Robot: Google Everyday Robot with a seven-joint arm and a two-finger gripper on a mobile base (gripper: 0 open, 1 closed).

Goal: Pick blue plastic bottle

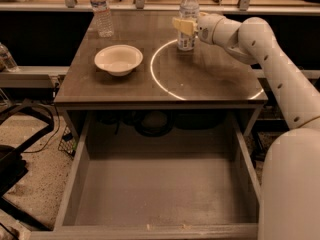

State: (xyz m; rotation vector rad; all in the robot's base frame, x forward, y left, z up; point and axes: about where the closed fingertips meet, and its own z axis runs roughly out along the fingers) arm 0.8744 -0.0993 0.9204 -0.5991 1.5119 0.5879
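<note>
The blue plastic bottle [187, 40] stands upright at the back of the table, slim, with a white cap and a pale label. My gripper [184, 25] reaches in from the right and sits at the bottle's mid-height, overlapping its label. The white arm [260, 49] stretches back to the right edge of the view. The bottle's base rests on the tabletop, on the arc of a bright ring of light [157, 79].
A clear ribbed water bottle [102, 14] stands at the table's back left. A white bowl [118, 59] sits left of centre. An open grey drawer [160, 189] juts out below the table's front edge [160, 102]. A counter runs behind.
</note>
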